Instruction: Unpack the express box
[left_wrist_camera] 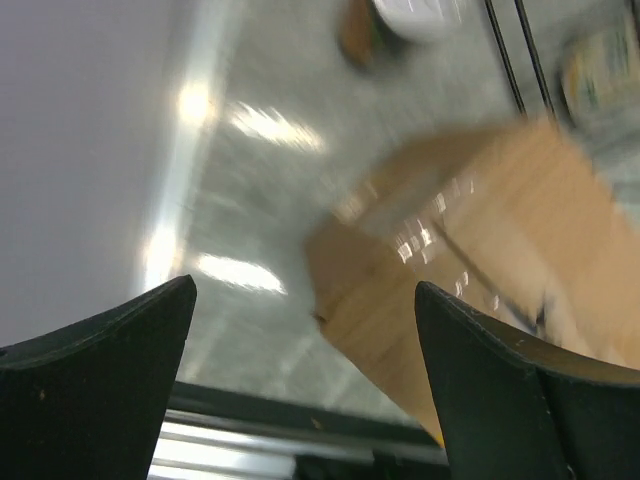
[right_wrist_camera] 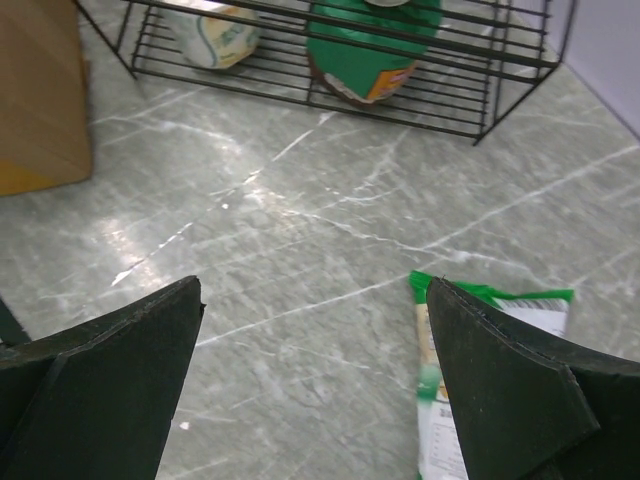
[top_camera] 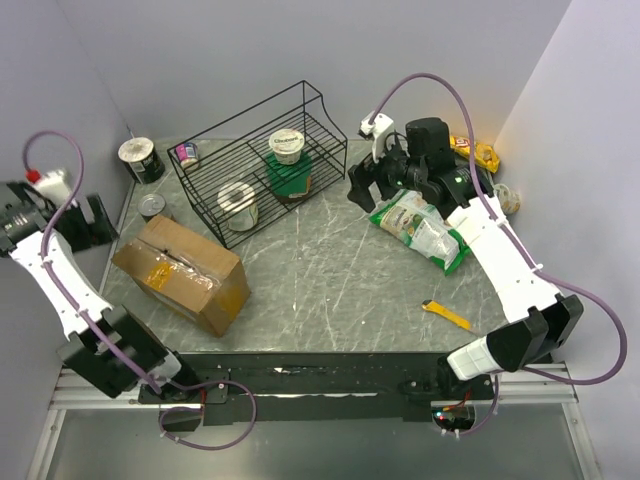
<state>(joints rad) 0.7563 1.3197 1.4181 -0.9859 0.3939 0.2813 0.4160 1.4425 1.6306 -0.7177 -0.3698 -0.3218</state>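
The express box [top_camera: 180, 272] is a brown carton with clear tape and a yellow-orange label. It lies closed on the left of the table. It shows blurred in the left wrist view [left_wrist_camera: 480, 230], and its corner shows in the right wrist view [right_wrist_camera: 40, 100]. My left gripper [top_camera: 92, 216] is open and empty, up by the left wall, apart from the box; its jaws [left_wrist_camera: 305, 285] stand wide. My right gripper [top_camera: 362, 188] is open and empty [right_wrist_camera: 313, 284] above bare table, just left of a green snack bag [top_camera: 420, 228].
A black wire rack [top_camera: 265, 160] at the back holds two cups and a green container [right_wrist_camera: 370, 50]. A white tub [top_camera: 142, 158] and tins [top_camera: 153, 206] stand back left. A yellow knife [top_camera: 445, 314] lies front right. The snack bag [right_wrist_camera: 520, 310] lies beside my right finger.
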